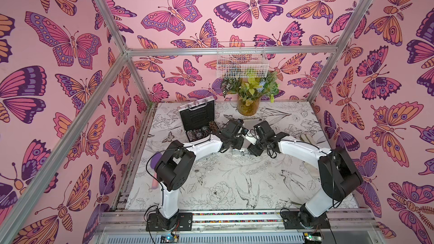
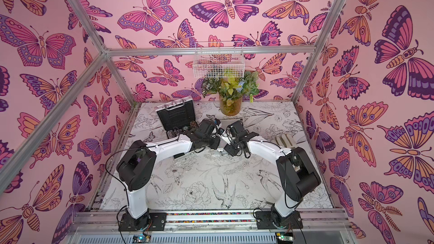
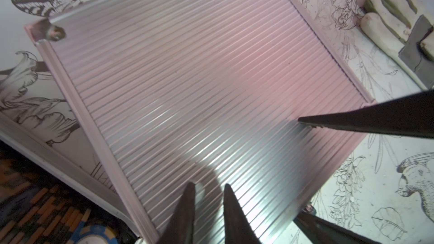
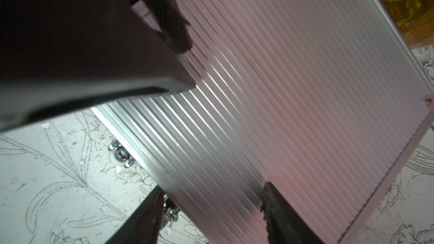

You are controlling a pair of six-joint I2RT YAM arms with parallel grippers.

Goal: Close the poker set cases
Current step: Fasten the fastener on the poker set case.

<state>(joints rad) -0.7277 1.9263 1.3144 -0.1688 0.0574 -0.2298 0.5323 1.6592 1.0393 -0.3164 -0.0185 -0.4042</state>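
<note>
- The surface (image 1: 223,184), printed with black-line birds and flowers, carries the poker set cases. Both end effectors sit over its far half.
- I count two arms. The left arm (image 1: 199,146) and the right arm (image 1: 303,151) rise from their bases with elbows high. They reach forward and inward, so the wrists come almost nose to nose, both tipped downward.
- I count two poker set cases. The closed case (image 3: 199,78) lies flat directly under both end effectors, ribbed silver lid up. The open case (image 1: 197,116) stands just to the left of the left end effector, with its lid upright, handle on top and black lining facing me. There are chips in its base.
- The left end effector (image 3: 209,185) is nearly clenched, with only a narrow slit between the fingers and nothing in it. Its tips point down at the ribbed lid near the case's front edge. I cannot tell whether they press on it.
- The right end effector (image 4: 213,186) is released, fingers spread wide and gripping nothing. One finger is over the lid and the other is past the front edge, over the surface.
- Two latches (image 4: 121,153) sit on that front edge, one close to the right end effector's outer finger. I cannot tell whether they are fastened.
- One blue-and-white chip (image 3: 96,233) shows to the left of the left end effector.
</note>
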